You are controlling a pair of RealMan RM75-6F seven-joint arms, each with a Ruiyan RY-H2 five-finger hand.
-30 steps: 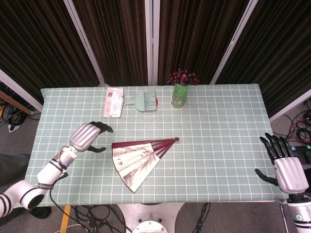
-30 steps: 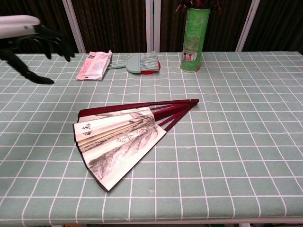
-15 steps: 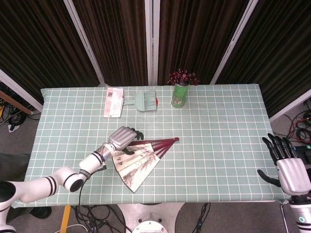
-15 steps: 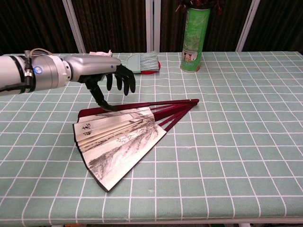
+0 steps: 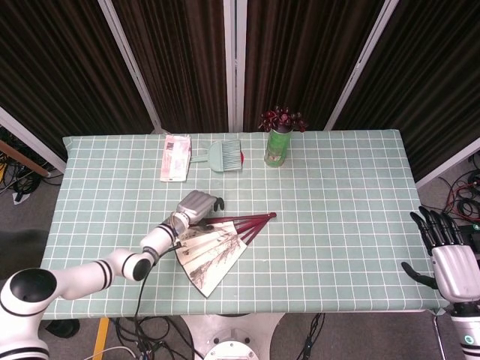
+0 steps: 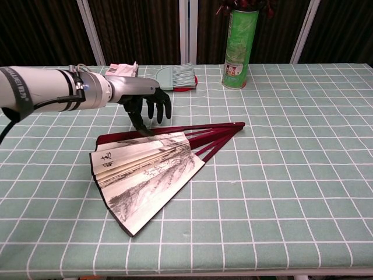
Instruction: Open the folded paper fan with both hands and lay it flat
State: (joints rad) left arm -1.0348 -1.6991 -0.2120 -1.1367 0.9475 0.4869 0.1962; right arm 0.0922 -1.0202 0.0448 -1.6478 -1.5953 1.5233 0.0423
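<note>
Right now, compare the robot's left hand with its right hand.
The left hand reaches over the table, fingers curled down at the red guard stick of the half-open paper fan; the right hand hangs off the table's right edge, fingers spread, holding nothing. Both have silver backs and black fingers.

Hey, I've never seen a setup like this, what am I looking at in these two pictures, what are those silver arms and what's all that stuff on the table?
This is a two-armed robot with human-like hands, steered remotely by a person. One picture looks down from its head, the other looks forward from its chest. On the green checked table lies a paper fan, partly spread open. Behind it are a pink packet, a small brush and a green can holding dark red flowers. The left hand hangs over the fan's upper red rib, fingers pointing down; whether they touch it is unclear. The right hand waits open, off the table's right edge, holding nothing.
</note>
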